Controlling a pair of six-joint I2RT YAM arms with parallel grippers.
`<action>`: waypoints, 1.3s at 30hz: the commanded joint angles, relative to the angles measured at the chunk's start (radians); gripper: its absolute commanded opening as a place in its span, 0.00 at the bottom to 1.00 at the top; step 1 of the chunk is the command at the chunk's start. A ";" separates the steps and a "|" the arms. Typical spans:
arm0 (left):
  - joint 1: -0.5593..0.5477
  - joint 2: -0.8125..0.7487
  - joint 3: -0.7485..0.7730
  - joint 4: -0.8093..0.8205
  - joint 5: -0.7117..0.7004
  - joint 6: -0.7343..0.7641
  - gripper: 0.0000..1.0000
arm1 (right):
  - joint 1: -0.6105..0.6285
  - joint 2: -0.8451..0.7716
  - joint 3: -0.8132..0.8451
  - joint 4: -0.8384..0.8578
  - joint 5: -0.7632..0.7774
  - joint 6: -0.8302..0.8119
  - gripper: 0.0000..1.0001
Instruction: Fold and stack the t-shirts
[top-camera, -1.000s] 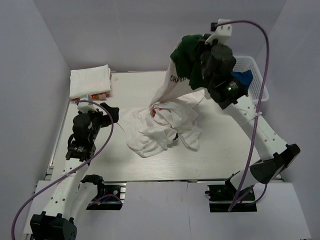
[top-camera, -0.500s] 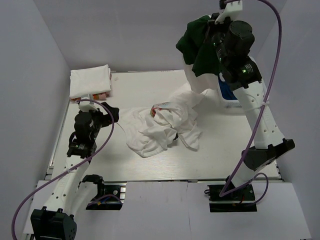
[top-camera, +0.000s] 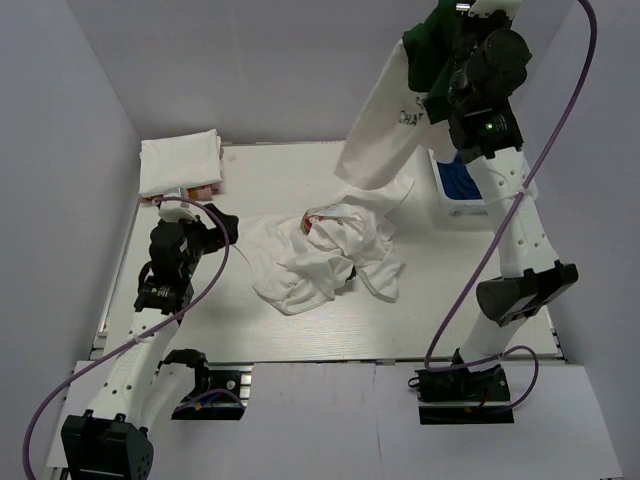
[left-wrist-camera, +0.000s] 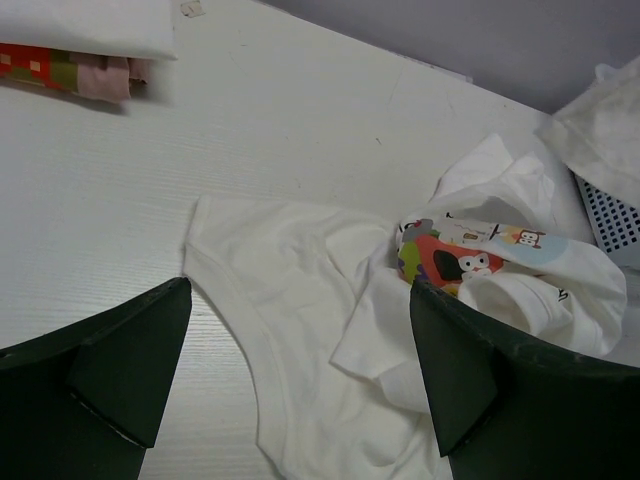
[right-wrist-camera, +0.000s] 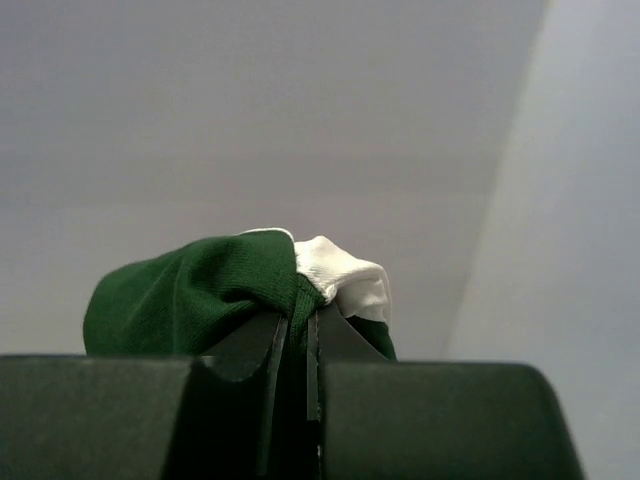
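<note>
The green-and-white t-shirt (top-camera: 382, 130), limp and light, hangs from the right hand (right-wrist-camera: 305, 335) clamped on a bunch, probably easier gripped at its shoulders.

Quick count from where I'm standing: left arm (top-camera: 150, 300), right arm (top-camera: 510, 215), so two. One basket (top-camera: 465, 210), one dark green t-shirt (top-camera: 425, 50), one blue t-shirt (top-camera: 462, 180), one folded stack (top-camera: 180, 160), plus white t-shirts (top-camera: 310, 255) too tangled to count.

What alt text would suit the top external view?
The right gripper, raised high, holds green and white cloth hanging toward the table. A white heap lies mid-table near the left gripper; folded shirts sit back left.
</note>
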 joint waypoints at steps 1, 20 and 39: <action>0.003 -0.001 0.041 -0.009 -0.020 0.029 1.00 | -0.082 0.056 0.049 0.166 0.101 -0.063 0.00; 0.003 0.118 0.019 0.060 0.010 0.038 1.00 | -0.418 0.336 -0.080 0.198 0.133 0.087 0.00; 0.003 0.075 0.028 0.022 0.030 0.018 1.00 | -0.458 0.559 -0.203 -0.276 -0.185 0.415 0.40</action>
